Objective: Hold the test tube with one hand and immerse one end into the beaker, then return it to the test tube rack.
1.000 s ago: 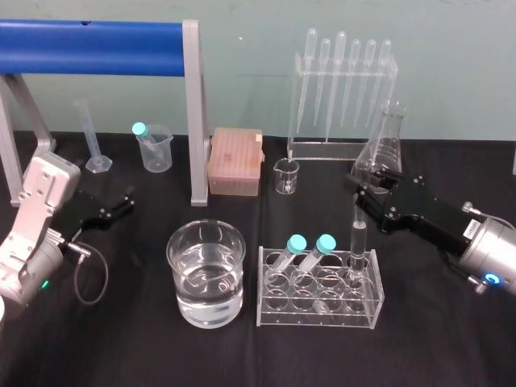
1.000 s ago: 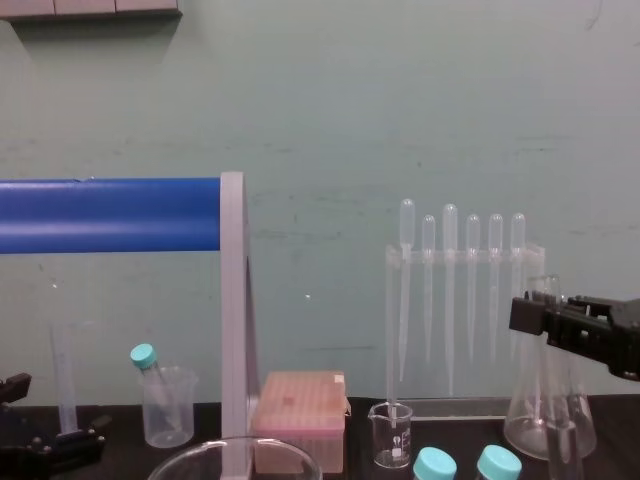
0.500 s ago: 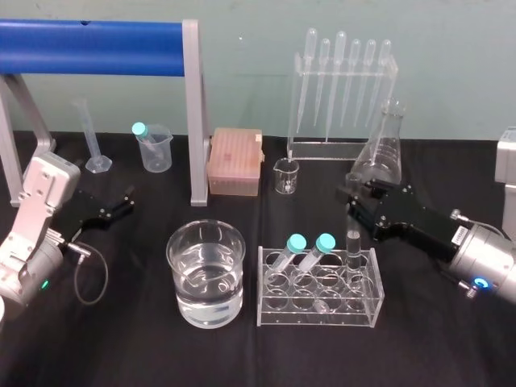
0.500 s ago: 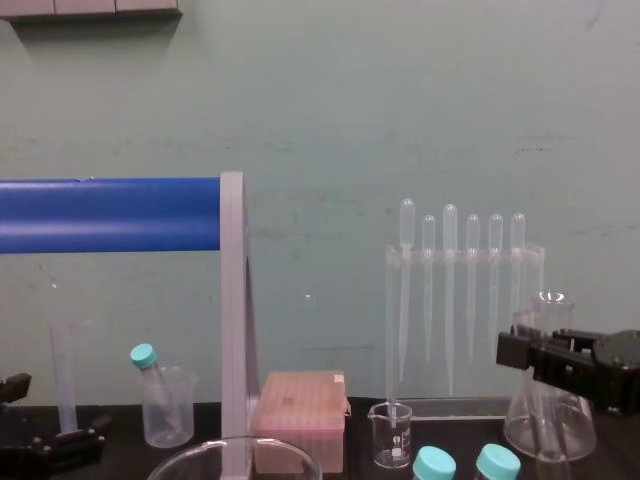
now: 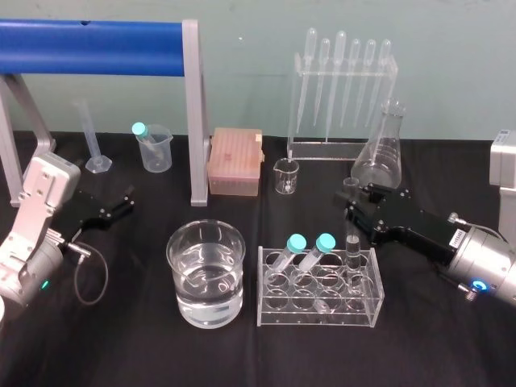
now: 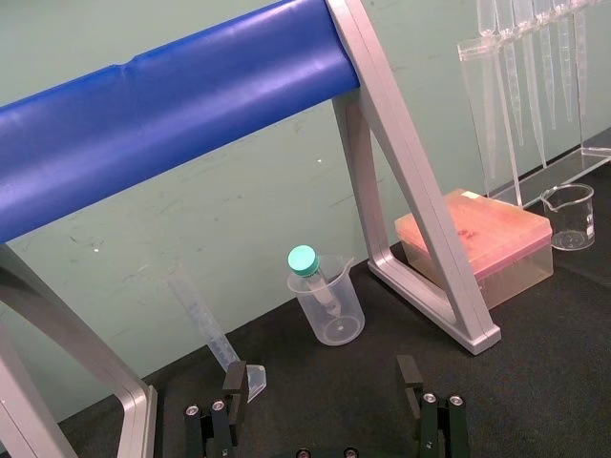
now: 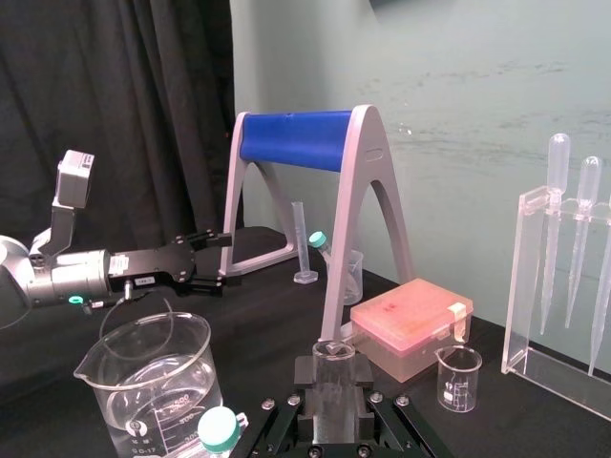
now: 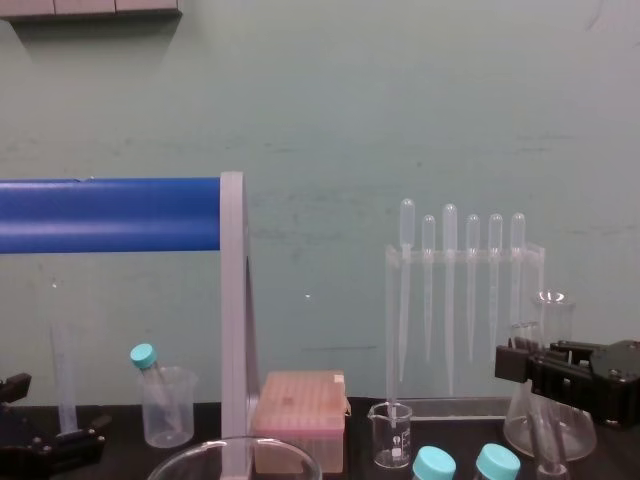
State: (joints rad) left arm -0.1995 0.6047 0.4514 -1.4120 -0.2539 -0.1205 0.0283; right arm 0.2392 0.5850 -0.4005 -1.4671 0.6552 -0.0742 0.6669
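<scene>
Nearest bench edge: test tube rack (image 5: 318, 316), w/ two teal-capped tubes (image 5: 298, 243) leaning in its left half. Just left of it, apart, stands the beaker (image 5: 205, 310), approx. half full of clear liquid. The test tube (image 5: 352, 240) sits near-upright at rack's right rear corner, lower end inside the rack, flared rim well above it. Right gripper (image 5: 355, 208) reaches in from the right at the tube's upper part. Its wrist view shows fingers (image 7: 304, 382) drawn in on both sides of the glass just below the rim, so it reads as clamped on the tube. Left gripper (image 5: 121, 201) is parked at far left of bench, fingers spread, holding nothing. Further back: small beaker (image 5: 285, 176), pink tip box (image 5: 235, 161), conical flask (image 5: 379, 153), then pipette stand (image 5: 343, 145) by rear wall. Assessment: step in hand is the return to the rack, dip already done. Next move req.: open right fingers and let the tube go in the rack. Keep tube upright and draw the gripper away, leaving it in the rack.
</scene>
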